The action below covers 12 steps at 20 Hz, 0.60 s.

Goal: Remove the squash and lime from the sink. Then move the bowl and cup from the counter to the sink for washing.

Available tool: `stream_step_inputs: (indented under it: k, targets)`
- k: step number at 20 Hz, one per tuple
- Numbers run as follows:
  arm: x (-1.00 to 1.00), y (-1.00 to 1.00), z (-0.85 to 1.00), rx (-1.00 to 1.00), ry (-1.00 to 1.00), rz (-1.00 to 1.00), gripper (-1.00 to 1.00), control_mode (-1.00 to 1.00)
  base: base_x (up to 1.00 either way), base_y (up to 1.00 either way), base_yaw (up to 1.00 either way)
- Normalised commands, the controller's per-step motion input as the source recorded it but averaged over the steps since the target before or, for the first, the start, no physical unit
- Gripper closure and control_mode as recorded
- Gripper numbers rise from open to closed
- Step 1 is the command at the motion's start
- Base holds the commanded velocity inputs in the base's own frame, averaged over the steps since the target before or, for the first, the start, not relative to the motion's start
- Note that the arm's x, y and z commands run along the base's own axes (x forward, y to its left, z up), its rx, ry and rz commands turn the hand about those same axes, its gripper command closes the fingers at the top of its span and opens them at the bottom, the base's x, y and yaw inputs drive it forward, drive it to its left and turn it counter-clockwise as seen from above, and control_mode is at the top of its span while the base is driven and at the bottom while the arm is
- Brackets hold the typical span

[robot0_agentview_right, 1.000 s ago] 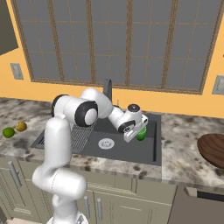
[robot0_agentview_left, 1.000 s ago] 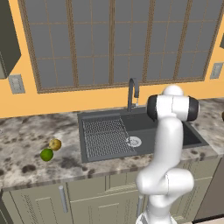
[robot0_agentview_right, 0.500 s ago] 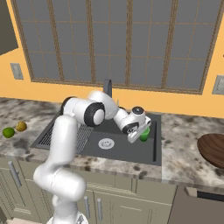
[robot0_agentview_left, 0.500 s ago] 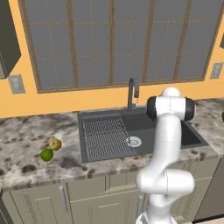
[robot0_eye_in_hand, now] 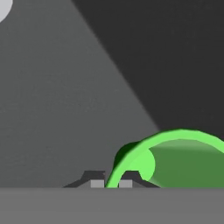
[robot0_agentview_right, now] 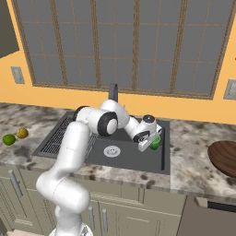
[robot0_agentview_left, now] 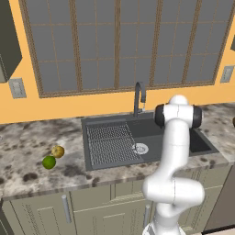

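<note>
On the counter to the left of the sink (robot0_agentview_left: 110,124), the lime (robot0_agentview_left: 49,161) and the squash (robot0_agentview_left: 58,151) lay just beside each other, clear of the basin, so the first half of the task looked finished. The ribbed drainboard (robot0_agentview_left: 108,142) took up the sink's left part, with the round silver drain (robot0_agentview_right: 111,150) near the middle of the floor and the dark arched faucet (robot0_agentview_left: 139,97) behind it. Further right, over the sink's right end, the gripper (robot0_agentview_right: 148,141) was closed on the rim of the green cup (robot0_agentview_right: 155,142); in the hand view the two dark fingertips (robot0_eye_in_hand: 94,180) pinched the cup's bright green lip (robot0_eye_in_hand: 131,162) between them, with the dark basin floor beyond. The step in hand appeared to be carrying the cup into the sink. The next move would probably call for lowering it until its base met the basin floor, then parting the jaws and lifting straight off so the rim was not dragged and the cup tipped over. At the far right edge of the right base view, the reddish-brown bowl (robot0_agentview_right: 225,157) sat on the counter, well apart from the sink and not yet moved.

The bowl was cut off by the frame edge. The arm hid the gripper and cup in the left base view. Whether the cup's base already touched the basin floor could not be told.
</note>
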Motion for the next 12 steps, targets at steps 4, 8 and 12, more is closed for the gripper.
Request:
stream_step_inputs:
  k: [4,8,12]
  targets:
    - [0.29,-0.02,-0.24,0.0,0.0,0.01,1.0,-1.0,0.0,0.0,0.0]
    - [0.26,0.0,-0.26,0.0,0.03,0.02,1.0,-1.0,0.0,0.0,0.0]
    - [0.23,-0.01,-0.26,0.0,0.03,0.03,1.0,-1.0,0.0,0.0,0.0]
